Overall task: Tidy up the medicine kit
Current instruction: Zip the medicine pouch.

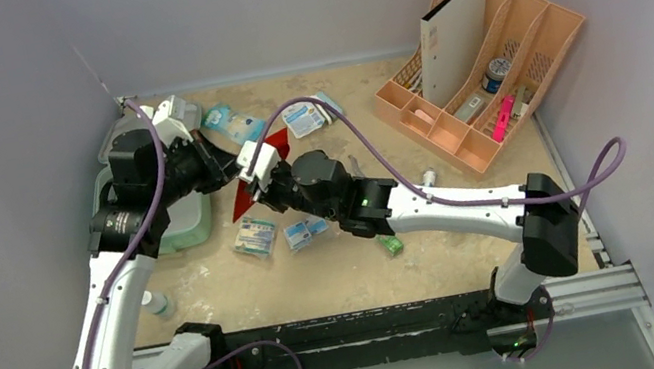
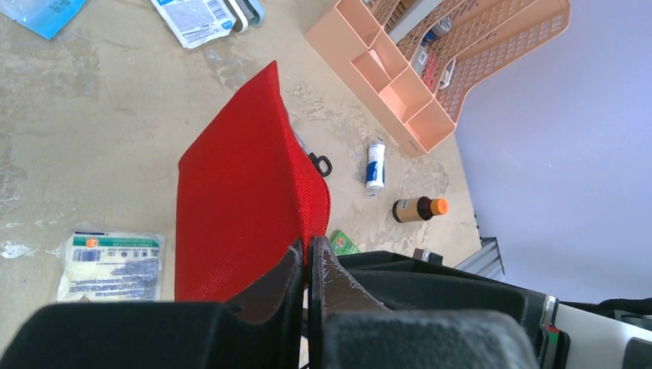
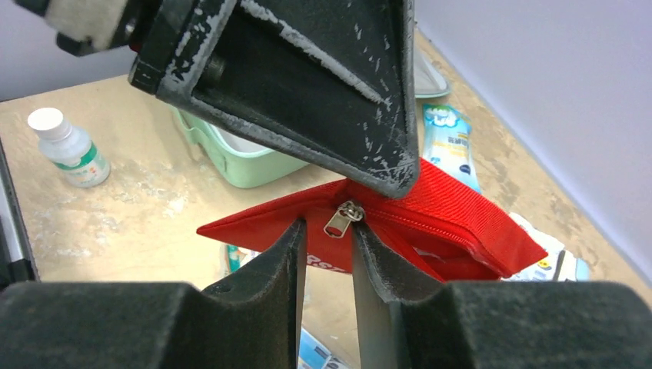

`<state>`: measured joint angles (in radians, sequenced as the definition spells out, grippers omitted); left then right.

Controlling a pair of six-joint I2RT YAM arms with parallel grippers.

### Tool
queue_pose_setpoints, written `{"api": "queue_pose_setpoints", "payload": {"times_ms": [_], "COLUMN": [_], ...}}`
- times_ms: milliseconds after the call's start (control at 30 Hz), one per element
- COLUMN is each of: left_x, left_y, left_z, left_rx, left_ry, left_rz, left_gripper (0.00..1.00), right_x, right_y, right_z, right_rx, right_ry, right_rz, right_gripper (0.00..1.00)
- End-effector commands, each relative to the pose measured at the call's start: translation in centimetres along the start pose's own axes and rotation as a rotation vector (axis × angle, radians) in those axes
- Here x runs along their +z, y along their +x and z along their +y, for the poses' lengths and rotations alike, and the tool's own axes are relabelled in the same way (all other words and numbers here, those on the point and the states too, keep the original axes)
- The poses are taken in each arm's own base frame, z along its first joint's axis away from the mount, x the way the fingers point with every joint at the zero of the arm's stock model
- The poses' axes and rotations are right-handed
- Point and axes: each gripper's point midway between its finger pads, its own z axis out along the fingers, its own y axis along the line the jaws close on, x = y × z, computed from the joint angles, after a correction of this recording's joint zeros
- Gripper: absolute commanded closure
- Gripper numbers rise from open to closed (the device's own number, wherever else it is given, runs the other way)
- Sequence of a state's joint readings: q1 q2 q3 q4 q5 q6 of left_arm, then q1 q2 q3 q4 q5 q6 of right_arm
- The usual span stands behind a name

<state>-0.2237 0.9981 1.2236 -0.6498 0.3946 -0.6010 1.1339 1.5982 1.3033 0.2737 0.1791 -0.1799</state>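
The mint-green medicine kit [image 1: 186,225] lies open at the left, partly under my left arm; the right wrist view shows its wall [image 3: 246,161] behind the pouch. A flat red pouch [image 2: 246,200] hangs above the table, and my left gripper [image 2: 307,242] is shut on its edge. My right gripper [image 3: 327,227] is at the pouch's zipper end [image 3: 461,207]. Its fingers stand apart, with the metal zipper pull [image 3: 338,221] between the tips, unclamped. In the top view both grippers meet at the pouch [image 1: 278,140].
A peach slotted organizer [image 1: 485,65] stands at the back right. Sachets and packets [image 1: 256,236] lie under and behind the pouch. A white bottle [image 3: 69,146] stands near the front left. A brown bottle [image 2: 419,208], a white tube [image 2: 375,163] and a green packet [image 2: 344,243] lie mid-table.
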Motion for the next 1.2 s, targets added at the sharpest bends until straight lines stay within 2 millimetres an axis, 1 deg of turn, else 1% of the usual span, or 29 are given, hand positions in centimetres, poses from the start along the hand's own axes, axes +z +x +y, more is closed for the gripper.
{"api": "queue_pose_setpoints", "payload": {"times_ms": [0, 133, 300, 433, 633, 800, 933, 1033, 1100, 1167], "left_x": [-0.8, -0.7, -1.0, -1.0, -0.9, -0.7, -0.6, -0.6, -0.6, -0.6], "left_y": [-0.9, -0.8, -0.8, -0.9, -0.7, -0.3, -0.4, -0.2, -0.1, -0.1], "left_z": [-1.5, -1.4, -1.4, -1.7, -2.0, -2.0, -2.2, -2.2, -2.2, -2.2], "left_rx": [0.041, 0.038, 0.033, 0.023, 0.001, -0.005, -0.01, -0.013, -0.015, -0.011], "left_ry": [0.04, 0.031, 0.025, 0.035, 0.053, 0.063, 0.074, 0.077, 0.076, 0.076], "left_rz": [-0.006, 0.009, 0.007, 0.008, 0.023, 0.041, 0.043, 0.045, 0.047, 0.051], "left_gripper": [1.0, 1.0, 1.0, 1.0, 1.0, 1.0, 1.0, 1.0, 1.0, 1.0], "right_x": [-1.2, -2.0, -1.9, -2.0, -1.5, -1.1, -0.8, -0.5, -0.4, -0.3], "right_y": [-3.6, -4.1, -3.9, -4.3, -4.2, -4.2, -4.2, -4.1, -3.8, -3.7], "right_z": [-2.3, -1.8, -2.0, -2.1, -2.2, -1.8, -1.7, -1.5, -0.8, -0.7], "right_rx": [-0.052, -0.046, -0.045, -0.035, -0.014, -0.005, -0.001, 0.007, 0.024, 0.056], "right_ry": [0.083, 0.048, 0.065, 0.077, 0.091, 0.072, 0.07, 0.062, 0.025, 0.028], "right_rz": [-0.085, -0.099, -0.115, -0.136, -0.126, -0.127, -0.125, -0.118, -0.113, -0.119], "right_gripper": [0.7, 0.69, 0.72, 0.73, 0.73, 0.75, 0.7, 0.69, 0.72, 0.8]}}
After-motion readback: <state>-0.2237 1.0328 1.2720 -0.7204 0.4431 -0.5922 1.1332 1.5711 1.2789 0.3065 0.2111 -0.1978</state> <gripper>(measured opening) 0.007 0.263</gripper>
